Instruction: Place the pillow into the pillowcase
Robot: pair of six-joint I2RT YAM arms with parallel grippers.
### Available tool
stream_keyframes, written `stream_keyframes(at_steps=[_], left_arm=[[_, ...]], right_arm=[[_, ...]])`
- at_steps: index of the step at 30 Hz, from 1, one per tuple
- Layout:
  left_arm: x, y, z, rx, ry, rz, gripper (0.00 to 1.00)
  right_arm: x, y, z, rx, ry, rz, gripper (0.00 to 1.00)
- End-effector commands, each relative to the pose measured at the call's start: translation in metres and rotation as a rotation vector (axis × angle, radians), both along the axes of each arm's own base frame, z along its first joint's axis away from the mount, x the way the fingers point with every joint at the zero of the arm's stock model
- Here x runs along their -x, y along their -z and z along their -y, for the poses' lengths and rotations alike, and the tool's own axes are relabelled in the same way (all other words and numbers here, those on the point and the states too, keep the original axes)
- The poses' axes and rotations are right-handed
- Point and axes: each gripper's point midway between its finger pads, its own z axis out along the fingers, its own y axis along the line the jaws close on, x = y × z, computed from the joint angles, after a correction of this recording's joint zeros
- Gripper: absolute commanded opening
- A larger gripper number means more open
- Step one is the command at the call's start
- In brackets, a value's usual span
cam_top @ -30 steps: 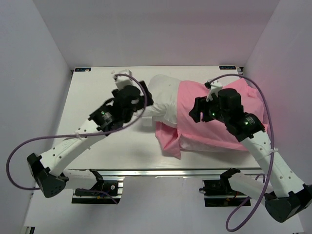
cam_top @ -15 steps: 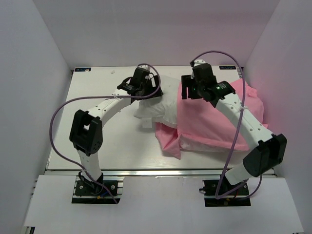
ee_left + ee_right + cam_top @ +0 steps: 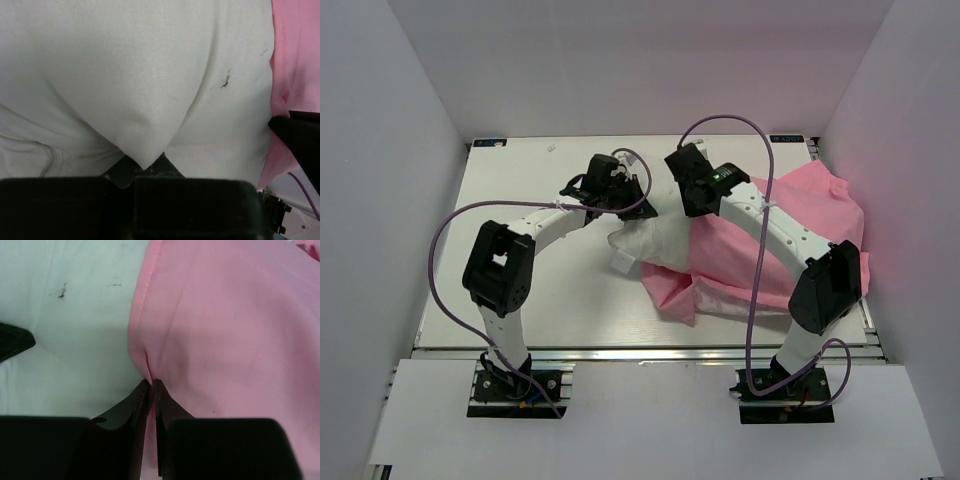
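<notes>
Left wrist view: we find the left gripper (image 3: 142, 167) pinched on a fold of the pillow (image 3: 140, 75), with white fabric gathered into a point between the jaws. In the right wrist view, the right gripper (image 3: 151, 385) is pressed together on the hem of the pillowcase (image 3: 225, 330), and pink cloth is nipped between the fingertips.

Position: the pillow is partly inside the pillowcase. Its left portion protrudes from the pillowcase mouth, and the rest is hidden under pink cloth. Both lie on the table (image 3: 570, 300). The left gripper sits just outside the mouth, and the right gripper sits on the mouth's far edge.

Step in hand, in our judgement: drawing the hem over the exposed end. We advise that the left grip anchor the pillow while the right pulls the hem away from the pillowcase body, low and steady. Only one layer should be held, so the mouth stays open. A thin pinch may slip.

Condition: the pillow is plump, plain white and soft, with a few small dark marks. The pillowcase is matte pink here, creased, with a stitched hem.
</notes>
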Motion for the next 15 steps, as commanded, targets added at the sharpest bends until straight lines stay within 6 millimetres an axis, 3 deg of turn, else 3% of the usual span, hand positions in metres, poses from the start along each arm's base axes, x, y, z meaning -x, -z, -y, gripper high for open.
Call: stream_keyframes(at_steps=[1,3,7,10,12,13,15], left_arm=[[0.031,-0.015,0.015,0.078,0.116,-0.015,0.00],[0.033,-0.015,0.014,0.081,0.118,-0.003,0.00],[0.038,-0.030,0.017,0.129,0.137,0.043,0.00],[0.049,-0.060,0.027,0.212,0.185,0.130,0.00],[0.066,-0.089,0.043,0.248,0.262,0.248,0.00],[0.072,-0.100,0.048,0.260,0.282,0.288,0.00],[0.091,-0.129,0.064,0.320,0.342,0.389,0.00]], right_arm=[[-0.004,-0.018,0.019,0.044,0.090,0.061,0.14],[-0.003,-0.020,0.021,0.048,0.094,0.064,0.00],[-0.007,-0.046,-0.003,-0.056,-0.009,0.099,0.00],[0.000,-0.085,-0.045,-0.194,-0.212,0.140,0.00],[0.018,-0.109,-0.084,-0.305,-0.409,0.134,0.00],[0.022,-0.138,-0.098,-0.356,-0.471,0.178,0.00],[0.040,-0.155,-0.123,-0.383,-0.584,0.174,0.00]])
